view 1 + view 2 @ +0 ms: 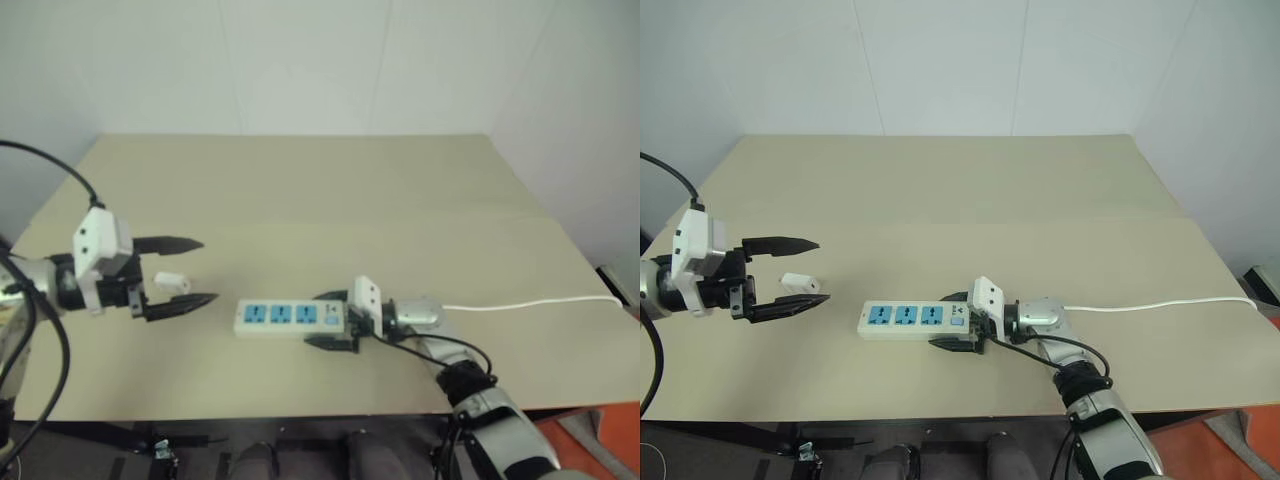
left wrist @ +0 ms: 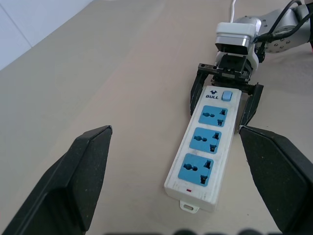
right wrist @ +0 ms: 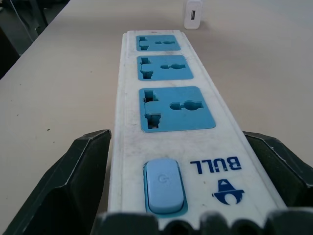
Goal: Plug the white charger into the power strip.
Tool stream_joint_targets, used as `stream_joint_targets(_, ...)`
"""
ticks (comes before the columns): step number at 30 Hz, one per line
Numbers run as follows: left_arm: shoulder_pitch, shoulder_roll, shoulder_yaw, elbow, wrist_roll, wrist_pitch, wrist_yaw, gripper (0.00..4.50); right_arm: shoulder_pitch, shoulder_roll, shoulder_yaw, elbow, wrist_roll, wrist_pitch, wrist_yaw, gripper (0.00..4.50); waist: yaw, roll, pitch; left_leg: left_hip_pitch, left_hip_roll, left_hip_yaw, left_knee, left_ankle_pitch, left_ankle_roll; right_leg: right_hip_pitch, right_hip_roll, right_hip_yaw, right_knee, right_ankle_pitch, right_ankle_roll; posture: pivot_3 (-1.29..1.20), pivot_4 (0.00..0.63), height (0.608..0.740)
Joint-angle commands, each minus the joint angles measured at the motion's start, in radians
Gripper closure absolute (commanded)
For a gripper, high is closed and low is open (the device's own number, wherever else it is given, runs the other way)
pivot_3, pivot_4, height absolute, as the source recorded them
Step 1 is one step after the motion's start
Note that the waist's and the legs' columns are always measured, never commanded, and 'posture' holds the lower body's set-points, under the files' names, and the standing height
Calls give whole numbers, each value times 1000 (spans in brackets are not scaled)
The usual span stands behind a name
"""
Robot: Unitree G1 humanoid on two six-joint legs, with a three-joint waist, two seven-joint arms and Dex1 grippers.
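Note:
The power strip (image 1: 290,317) lies flat on the tan table, its three blue sockets facing up and its switch end toward the right. My right gripper (image 1: 325,320) is open, one black finger on each side of that switch end, close to the strip's sides. The white charger (image 1: 172,282) lies on the table to the left of the strip and shows beyond the strip's far end in the right wrist view (image 3: 193,13). My left gripper (image 1: 207,270) is open at the table's left. It hovers over the charger and points toward the strip (image 2: 205,156).
The strip's thin white cord (image 1: 530,303) runs right to the table's edge. A black cable (image 1: 50,330) loops beside my left arm. Bare tabletop (image 1: 320,190) stretches back to the white walls. The front edge (image 1: 300,415) lies just below the strip.

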Motion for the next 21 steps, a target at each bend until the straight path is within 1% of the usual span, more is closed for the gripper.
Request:
stream_joint_targets(1, -19, 29, 28, -18, -17, -1, -7, 0, -5, 18, 20, 58, -21, -13, 21, 45, -1, -1, -1, 0, 0, 0, 0, 0, 0, 0, 0, 0, 0, 0, 0, 0, 150, 740)
stream_joint_targets(3, -24, 33, 28, -14, -16, -2, -9, 0, -9, 23, 20, 85, -25, -20, 29, 45, -2, -3, -2, 2, 0, 0, 0, 0, 0, 1, 0, 0, 0, 0, 0, 0, 150, 740)
stream_joint_targets(8, -22, 44, 35, -10, -17, -5, -13, 0, -21, 33, 10, 137, -27, -53, 45, 1030, -4, -6, -4, 6, 1, 0, -1, 0, 0, 5, 1, 1, 0, 0, -1, 0, 150, 740)
stream_joint_targets(12, -40, 61, 18, 19, -10, -10, -37, 0, -32, 33, 11, 148, -31, -78, 65, 1030, -4, -7, -4, 6, 2, 1, -1, 0, 0, 4, 1, 1, 0, -1, -1, 0, 150, 740)
stream_joint_targets(16, -141, 97, -51, 140, 44, -58, -101, 0, -19, 9, 6, 99, -8, -65, 108, 1030, 0, -7, -5, 6, 2, 1, -1, 0, 0, 4, 1, 0, 1, -1, -1, 0, 150, 740)
stream_joint_targets(21, -290, 154, -187, 340, 188, -169, -192, 0, -3, -17, -5, 82, -8, -68, 117, 1030, 3, -7, -4, 5, 1, 1, -1, 0, 0, 3, 1, 1, 0, -1, -2, 0, 150, 740)
